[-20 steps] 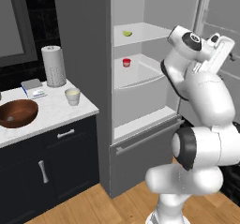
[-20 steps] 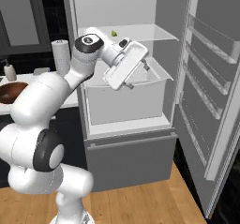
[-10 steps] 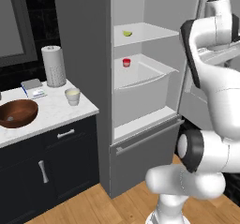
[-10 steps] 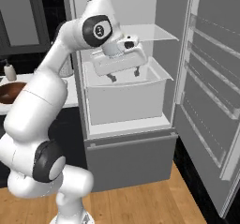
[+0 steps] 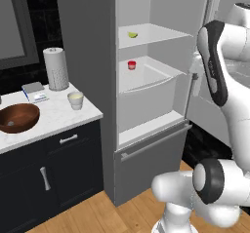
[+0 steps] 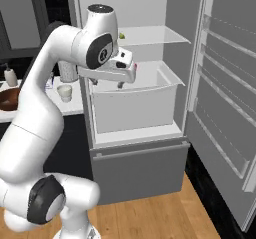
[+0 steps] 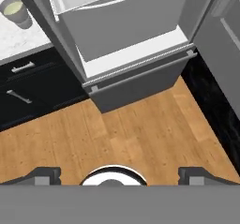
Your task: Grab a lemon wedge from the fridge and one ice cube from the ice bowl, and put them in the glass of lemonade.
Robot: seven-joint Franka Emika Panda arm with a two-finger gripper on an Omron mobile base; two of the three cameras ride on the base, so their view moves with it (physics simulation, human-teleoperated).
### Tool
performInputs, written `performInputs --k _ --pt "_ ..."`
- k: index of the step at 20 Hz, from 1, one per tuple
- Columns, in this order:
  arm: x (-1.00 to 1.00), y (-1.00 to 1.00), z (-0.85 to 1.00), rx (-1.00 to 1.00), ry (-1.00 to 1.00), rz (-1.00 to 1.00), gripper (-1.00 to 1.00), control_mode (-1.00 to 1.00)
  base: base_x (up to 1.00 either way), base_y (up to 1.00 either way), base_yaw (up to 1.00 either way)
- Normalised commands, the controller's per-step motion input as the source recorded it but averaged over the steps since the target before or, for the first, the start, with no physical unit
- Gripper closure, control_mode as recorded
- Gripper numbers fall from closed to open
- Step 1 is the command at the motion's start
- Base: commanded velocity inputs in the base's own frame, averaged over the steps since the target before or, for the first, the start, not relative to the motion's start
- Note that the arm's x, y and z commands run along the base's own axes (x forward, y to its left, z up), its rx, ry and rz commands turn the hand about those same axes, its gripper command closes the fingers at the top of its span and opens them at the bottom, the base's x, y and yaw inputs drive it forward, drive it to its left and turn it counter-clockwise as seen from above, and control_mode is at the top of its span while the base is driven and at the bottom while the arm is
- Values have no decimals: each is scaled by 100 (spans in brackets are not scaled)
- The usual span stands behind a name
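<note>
Presently, the scene stood as follows.

Fridge: the tall grey fridge [image 5: 83, 42] stood with its door [image 6: 225, 98] swung wide to the right, showing a white interior with shelves and a deep white drawer [image 5: 146, 88].

Lemon wedge: the lemon wedge [image 5: 133, 34] lay alone on the upper shelf [image 5: 156, 32], near its middle; in the right base view most of it showed just beside the arm.

Red cup: a small red cup [image 5: 131, 65] stood one level lower, behind the drawer's front wall.

Jaws: the gripper [image 6: 106, 84] hung in front of the drawer, below the wedge's shelf, pointing down at the wooden floor [image 7: 131, 134]; its jaws were spread about as wide as they go and held nothing.

Tabletop: on the white tabletop [image 5: 53, 117] left of the fridge sat the glass of lemonade [image 5: 75, 100], the ice bowl [image 5: 17, 118] and a paper towel roll [image 5: 56, 68].

Handling: the wedge looked tiny and very light, soft-fleshed and probably slick with juice, so a hard squeeze could crush it or squirt it free.

Where to hold: the firmer rind side and the opposite cut face seemed the safest pair of surfaces, gripped across the wedge's short width, low and close to the shelf.
</note>
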Motion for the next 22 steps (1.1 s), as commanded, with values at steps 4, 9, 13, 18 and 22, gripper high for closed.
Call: performInputs --k 4,9,13,18,22 --pt "-41 94 -78 3 -26 8 -100 -100 0 0 0" --pt "-54 61 -54 0 -18 4 -100 -100 0 0 0" --pt "-44 34 -36 -2 -12 0 -100 -100 0 0 0" --pt "-25 6 9 -8 -6 0 -100 -100 0 0 0" --pt "-12 0 -7 -1 5 0 -100 -100 0 0 0"
